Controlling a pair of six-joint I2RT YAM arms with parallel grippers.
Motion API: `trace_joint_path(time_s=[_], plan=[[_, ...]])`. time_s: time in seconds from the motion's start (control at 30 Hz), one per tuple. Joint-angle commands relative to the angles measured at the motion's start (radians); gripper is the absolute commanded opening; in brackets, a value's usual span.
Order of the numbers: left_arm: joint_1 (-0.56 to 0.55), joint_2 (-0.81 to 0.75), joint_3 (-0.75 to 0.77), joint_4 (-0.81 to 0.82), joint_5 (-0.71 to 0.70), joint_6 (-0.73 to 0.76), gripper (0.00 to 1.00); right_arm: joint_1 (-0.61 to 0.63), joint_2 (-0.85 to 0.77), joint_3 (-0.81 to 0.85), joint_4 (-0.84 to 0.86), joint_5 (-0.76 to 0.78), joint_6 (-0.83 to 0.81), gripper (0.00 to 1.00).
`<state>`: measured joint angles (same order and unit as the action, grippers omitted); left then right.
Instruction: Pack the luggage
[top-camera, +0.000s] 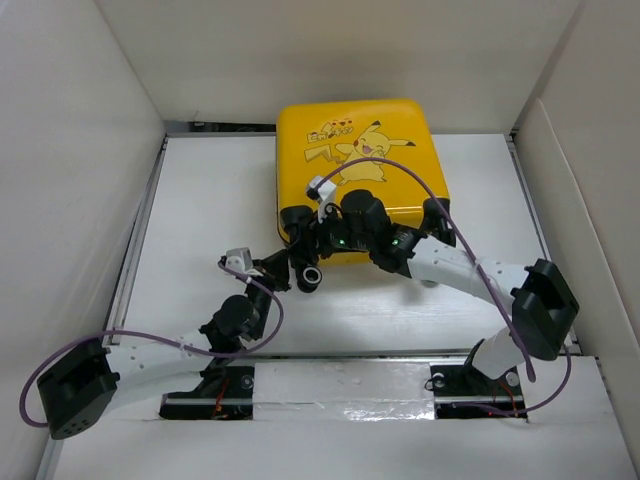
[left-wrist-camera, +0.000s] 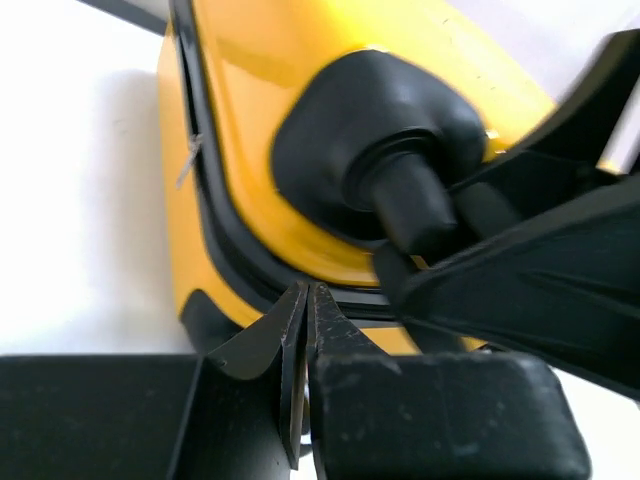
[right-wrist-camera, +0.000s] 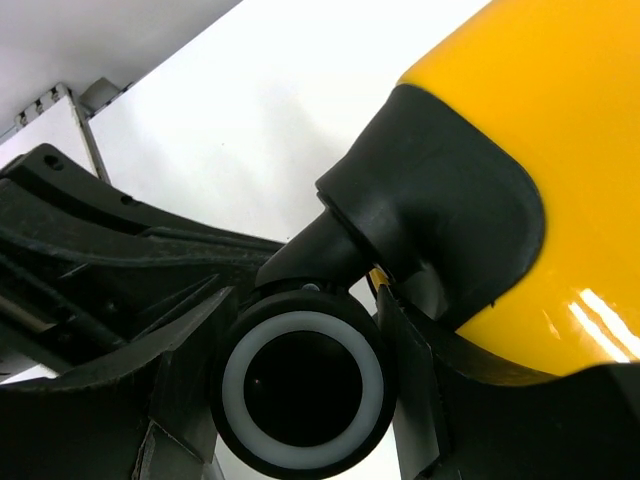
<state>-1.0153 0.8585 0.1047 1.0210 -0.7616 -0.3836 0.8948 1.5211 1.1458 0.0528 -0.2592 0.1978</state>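
inside right claw (right-wrist-camera: 298, 405), clamped, wheel (right-wrist-camera: 300, 385) of yellow luggage (right-wrist-camera: 560, 140)

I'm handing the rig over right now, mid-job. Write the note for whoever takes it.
Left gripper: shut, tips at the black seam by the suitcase's near left corner; nothing visible between them.
Right gripper: shut on the wheel at that same corner.
Suitcase: lies flat at the far middle of the table, Pikachu face up.
Done: the shell is closed.
Left: the views do not show whether the seam is zipped all round; check that before letting go of the wheel.
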Motion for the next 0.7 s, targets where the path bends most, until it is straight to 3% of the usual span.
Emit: trace_joint_path(time_s=[0.0,0.17,0.33,0.47,0.67], plan=[[-0.006,-0.013,-0.011,0.017,0.019,0.006,0.00,0.000,-0.018,0.155,0.246,-0.120,0.012,0.00],[-0.006,0.112,0.049,0.111,0.093,0.064,0.08,0.012,0.034,0.186,0.254,-0.121,0.015,0.00],[-0.061,0.266,0.116,0.168,-0.005,0.104,0.15,0.012,0.067,0.239,0.243,-0.129,0.014,0.00],[-0.062,0.290,0.121,0.162,-0.053,0.097,0.25,0.012,0.067,0.244,0.242,-0.133,0.011,0.00],[-0.010,0.330,0.121,0.165,-0.062,0.121,0.28,0.012,0.040,0.218,0.269,-0.127,0.022,0.00]])
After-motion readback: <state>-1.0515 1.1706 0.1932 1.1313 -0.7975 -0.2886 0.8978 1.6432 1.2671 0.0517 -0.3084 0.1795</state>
